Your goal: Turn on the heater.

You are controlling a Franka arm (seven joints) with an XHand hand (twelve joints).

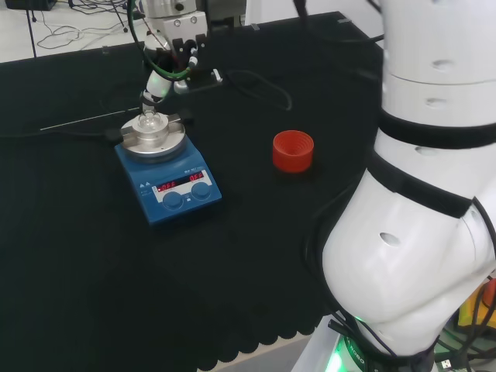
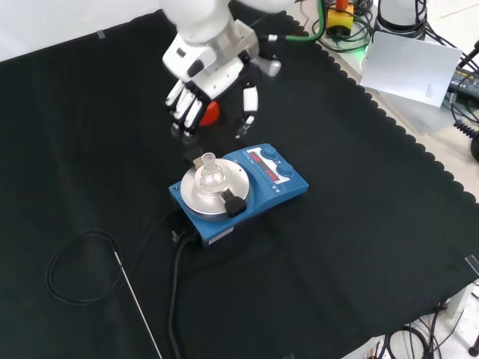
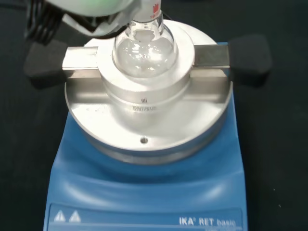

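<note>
Blue heater (image 2: 254, 187) sitting near the middle of the front view, hand (image 2: 213, 97) hanging just above and behind it.

A small clear round flask (image 2: 209, 173) is sitting in the metal block (image 3: 149, 103) on the heater's round plate; red digits are glowing on its front panel (image 1: 180, 184) beside two blue knobs. The hand is hovering at upper centre of the front view, fingers (image 2: 185, 112) relaxed and pointing down, touching nothing. A red ribbed ring (image 1: 293, 150) is standing right of the heater in the head view, on the black-clothed table (image 2: 359, 247).
</note>
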